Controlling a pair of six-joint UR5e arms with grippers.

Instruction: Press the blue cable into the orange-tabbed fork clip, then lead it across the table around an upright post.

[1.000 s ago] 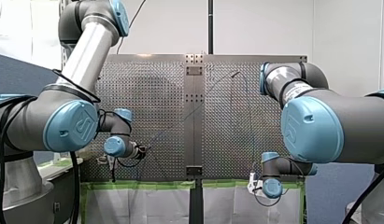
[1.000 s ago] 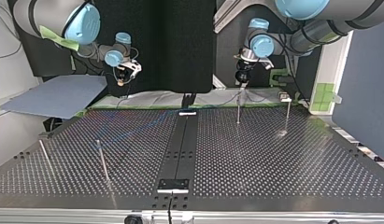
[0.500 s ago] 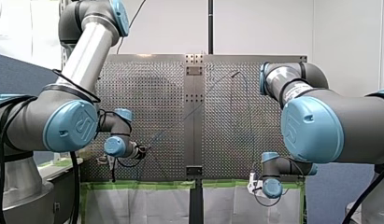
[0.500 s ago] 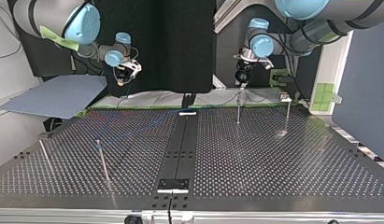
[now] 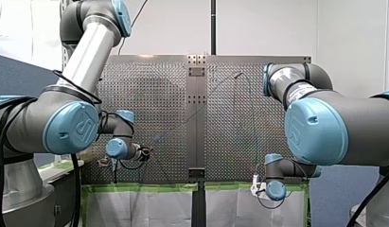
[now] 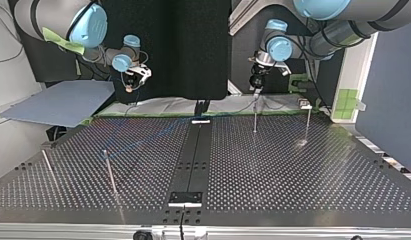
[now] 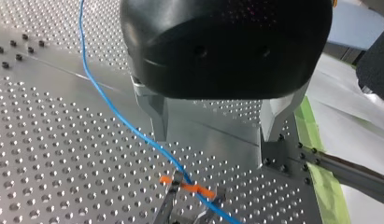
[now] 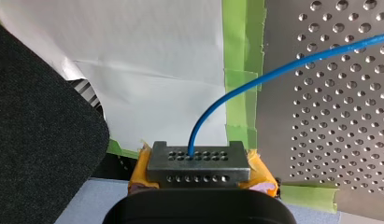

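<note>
In the left wrist view the blue cable (image 7: 116, 110) crosses the perforated table past the tips of my left gripper's (image 7: 215, 133) metal fingers (image 7: 157, 114), which stand wide apart and touch nothing. Just beyond them the cable lies in the orange-tabbed fork clip (image 7: 187, 186). My right gripper (image 8: 198, 161) is shut on the cable's (image 8: 255, 77) end, its yellow pads on either side of drilled metal plates, held off the table's taped edge. The front view has my left gripper (image 5: 145, 152) low at the left and my right gripper (image 5: 255, 184) at the bottom right.
Thin upright posts stand on the table in the top view: one (image 6: 255, 117) under my left gripper (image 6: 255, 82), another (image 6: 308, 125) to its right, two (image 6: 109, 172) near the front left. Green tape (image 8: 241, 70) and white sheeting edge the table. A blue-grey board (image 6: 63, 102) lies at the top view's left.
My left gripper has edged slightly toward the top view's left and a little higher. My right arm and the cable look unmoved.
</note>
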